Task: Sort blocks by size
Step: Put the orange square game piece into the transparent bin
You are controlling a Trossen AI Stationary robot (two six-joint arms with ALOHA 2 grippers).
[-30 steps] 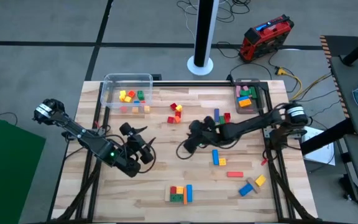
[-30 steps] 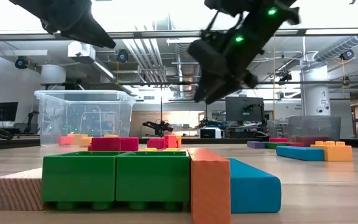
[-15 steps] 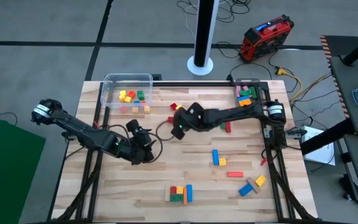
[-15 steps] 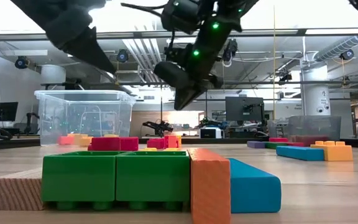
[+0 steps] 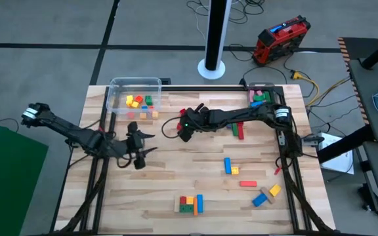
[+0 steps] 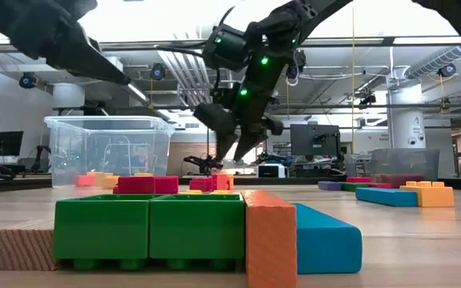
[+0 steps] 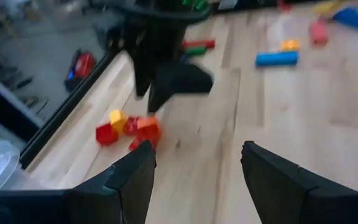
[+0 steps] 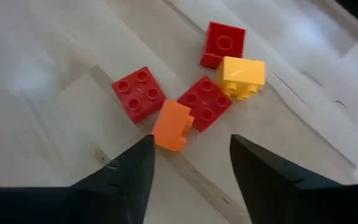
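A cluster of small blocks (image 8: pixel 205 112), red, orange and yellow, lies on the wooden table's far middle (image 5: pixel 186 116). My right gripper (image 8: pixel 191 168) hangs open just above it, fingers pointing down, touching nothing; the low view shows it (image 6: pixel 238 152) clear of the blocks (image 6: pixel 214 182). My left gripper (image 5: pixel 140 141) stands open over bare table to the left of centre, empty, and looks toward that cluster (image 7: pixel 129 127). More blocks lie near the front: a green, red, orange and blue group (image 5: pixel 190 204) and blue and orange ones (image 5: pixel 230 165).
A clear tub (image 5: pixel 134 98) holding small blocks stands at the far left. A tray (image 5: pixel 261 101) with longer blocks sits at the far right. A red and green bar (image 5: pixel 238 128), a red block (image 5: pixel 247 183) and a blue, yellow and wooden group (image 5: pixel 266 195) lie on the right half.
My right gripper has swung from the table's middle toward the far left, coming over the cluster of small red, orange and yellow blocks. My left gripper has drawn back from the near middle toward the far-left side. No block has moved.
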